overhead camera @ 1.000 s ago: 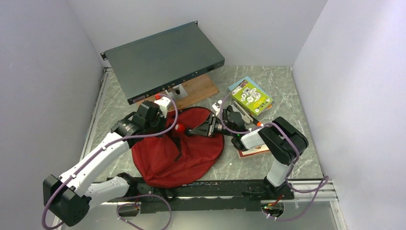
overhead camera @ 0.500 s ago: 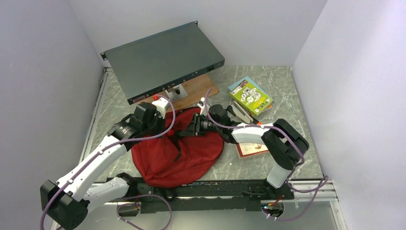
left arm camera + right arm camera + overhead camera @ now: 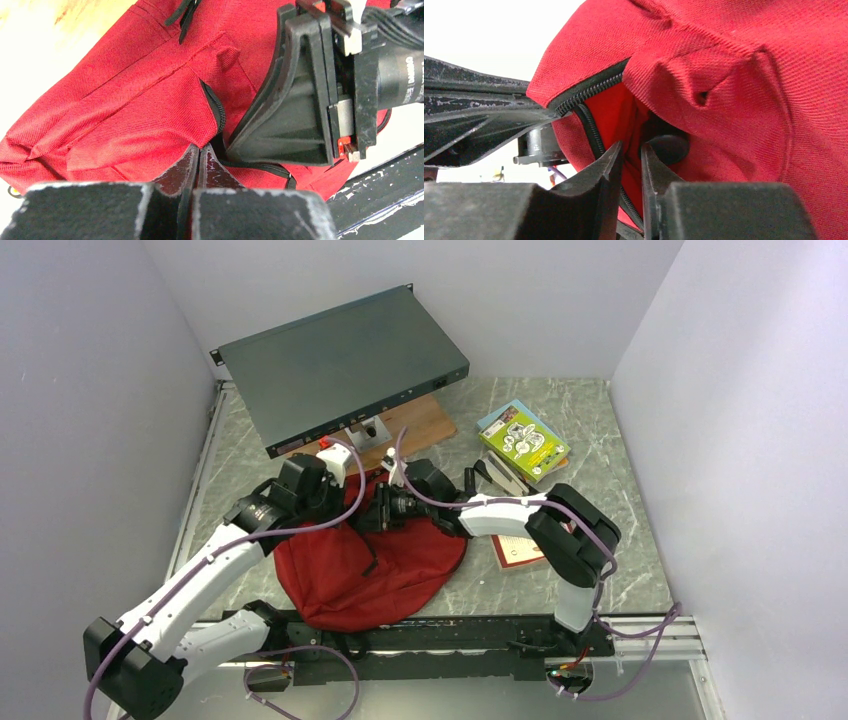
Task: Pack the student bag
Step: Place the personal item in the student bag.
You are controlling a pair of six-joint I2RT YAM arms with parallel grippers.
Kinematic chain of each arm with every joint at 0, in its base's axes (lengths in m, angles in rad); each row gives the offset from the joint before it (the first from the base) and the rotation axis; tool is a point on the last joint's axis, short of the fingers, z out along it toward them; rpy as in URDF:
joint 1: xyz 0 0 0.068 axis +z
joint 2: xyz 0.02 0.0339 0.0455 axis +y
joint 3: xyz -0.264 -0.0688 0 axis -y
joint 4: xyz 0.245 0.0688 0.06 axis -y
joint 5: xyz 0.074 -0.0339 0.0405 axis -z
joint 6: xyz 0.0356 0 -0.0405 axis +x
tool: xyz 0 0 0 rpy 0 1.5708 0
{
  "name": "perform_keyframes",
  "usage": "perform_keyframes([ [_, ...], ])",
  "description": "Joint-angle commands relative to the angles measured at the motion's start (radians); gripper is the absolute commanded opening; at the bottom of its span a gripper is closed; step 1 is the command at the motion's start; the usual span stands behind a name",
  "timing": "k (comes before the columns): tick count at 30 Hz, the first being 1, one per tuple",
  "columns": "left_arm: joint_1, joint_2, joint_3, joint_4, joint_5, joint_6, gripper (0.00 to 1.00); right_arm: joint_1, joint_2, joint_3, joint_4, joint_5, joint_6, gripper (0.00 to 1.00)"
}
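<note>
The dark red student bag [image 3: 400, 570] lies flat on the table [image 3: 630, 500], lower middle of the overhead view. At its upper edge the left claw [image 3: 200, 149] has its fingers pressed together, pinching the fabric by the black zipper. Just beside it, the right claw [image 3: 631, 146] is parted by a narrow slit with the zipper edge running into it; whether it grips, I cannot tell. Books [image 3: 523, 440] lie upper right, and a grey rack unit [image 3: 340, 365] sits above.
</note>
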Motion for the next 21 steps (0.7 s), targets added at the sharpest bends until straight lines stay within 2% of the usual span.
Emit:
perform_keyframes([
  [1, -0.003, 0.005, 0.024, 0.057, 0.015, 0.008, 0.0, 0.009, -0.003, 0.028, 0.087, -0.051, -0.01, 0.28],
  [7, -0.003, 0.031, 0.048, 0.015, -0.026, 0.007, 0.0, -0.026, -0.051, -0.053, 0.184, -0.128, -0.017, 0.46],
  [10, -0.004, 0.06, 0.096, -0.055, -0.034, 0.009, 0.0, -0.073, -0.062, -0.104, 0.264, -0.176, 0.043, 0.46],
  [12, -0.005, 0.072, 0.105, -0.083, -0.052, 0.019, 0.0, -0.1, -0.104, -0.131, 0.262, -0.175, 0.016, 0.46],
  [17, -0.006, 0.088, 0.055, -0.052, -0.052, 0.031, 0.0, -0.127, -0.187, -0.115, 0.099, -0.138, -0.108, 0.5],
  [21, -0.005, 0.105, 0.045, -0.039, -0.078, 0.05, 0.0, -0.157, -0.252, -0.132, 0.0, -0.052, -0.167, 0.41],
])
